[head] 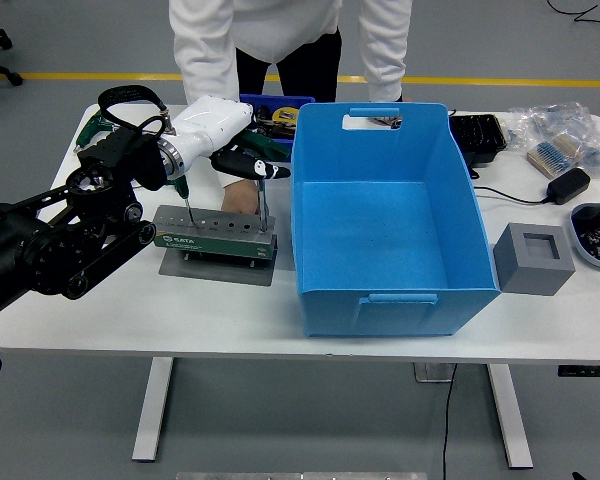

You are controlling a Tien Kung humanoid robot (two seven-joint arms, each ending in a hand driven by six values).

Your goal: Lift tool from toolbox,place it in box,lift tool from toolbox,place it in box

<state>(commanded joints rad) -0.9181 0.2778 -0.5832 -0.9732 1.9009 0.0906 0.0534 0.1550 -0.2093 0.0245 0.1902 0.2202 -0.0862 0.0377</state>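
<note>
A green tool rack (215, 238) stands on a grey plate (220, 268) at the table's left, left of the big blue box (380, 310). My left hand (242, 165), white with black fingers, is shut on the green-and-black handle of a screwdriver (264, 172). Its thin shaft points down to the rack's right end. A second screwdriver (184, 203) stands upright in the rack's left end. A person's hand (240, 200) rests just behind the rack. The box's inside is bare. My right arm is out of view.
Behind my hand sits a small blue bin (270, 112) of tools. A green tool (92, 130) lies far left. Right of the box are a grey foam block (533, 258), a black tray (477, 135), a charger (567, 185) and bagged parts (560, 135).
</note>
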